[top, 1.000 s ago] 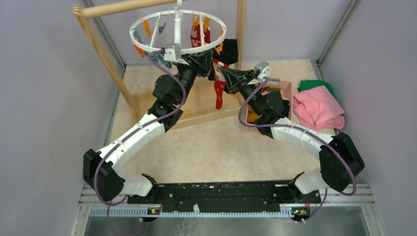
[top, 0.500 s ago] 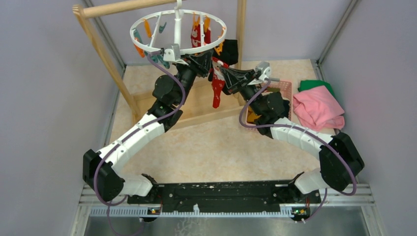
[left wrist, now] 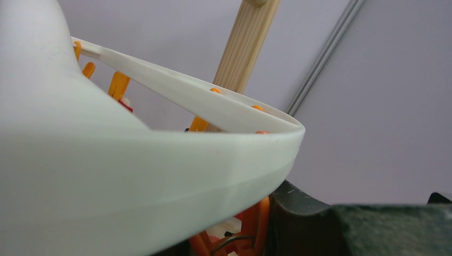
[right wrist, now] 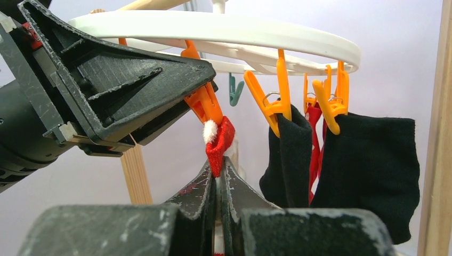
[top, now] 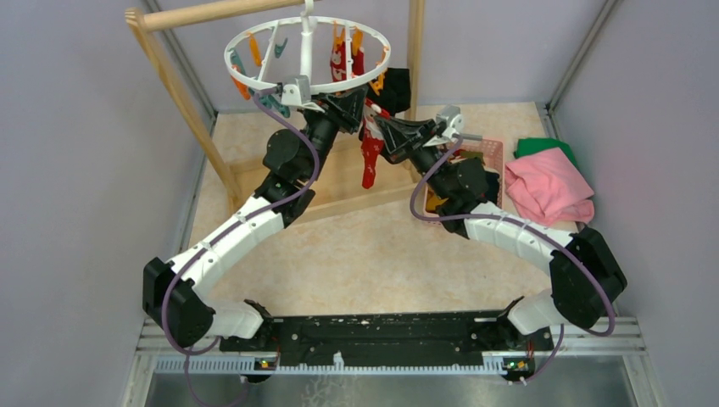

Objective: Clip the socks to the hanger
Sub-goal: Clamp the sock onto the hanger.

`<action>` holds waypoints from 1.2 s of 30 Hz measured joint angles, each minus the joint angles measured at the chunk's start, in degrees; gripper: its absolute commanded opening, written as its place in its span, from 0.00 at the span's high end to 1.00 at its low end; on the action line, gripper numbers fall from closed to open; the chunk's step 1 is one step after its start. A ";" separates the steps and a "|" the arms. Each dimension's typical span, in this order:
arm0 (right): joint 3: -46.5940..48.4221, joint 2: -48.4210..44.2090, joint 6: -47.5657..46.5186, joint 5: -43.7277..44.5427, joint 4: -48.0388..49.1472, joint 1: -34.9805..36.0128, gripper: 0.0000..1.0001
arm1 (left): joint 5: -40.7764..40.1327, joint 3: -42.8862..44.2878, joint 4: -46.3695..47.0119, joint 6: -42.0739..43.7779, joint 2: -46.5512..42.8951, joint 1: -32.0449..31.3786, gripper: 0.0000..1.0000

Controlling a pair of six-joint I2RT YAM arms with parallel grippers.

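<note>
While the hanger [top: 305, 52] hangs from the rack [top: 169, 85], the top view shows the left gripper [top: 349, 103] under its near rim and the right gripper [top: 379, 127] just beside it, a red sock [top: 370, 161] dangling below. From the left wrist, the hanger fills the frame, an orange clip [left wrist: 255, 221] beneath; the left gripper is partly open. From the right wrist, the right fingers [right wrist: 197, 200] are pressed together on the red sock; its cuff touches the clip; two black socks [right wrist: 288, 154] hang clipped alongside.
</note>
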 measured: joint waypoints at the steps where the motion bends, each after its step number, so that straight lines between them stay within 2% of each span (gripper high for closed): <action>1: 0.00 0.00 0.00 0.00 0.00 0.09 1.00 | 0.00 0.00 0.00 0.00 0.00 0.00 0.94; 36: 1.77 0.46 -1.55 -3.06 0.15 1.36 1.00 | -2.56 -1.22 0.50 -1.88 -0.17 0.00 0.94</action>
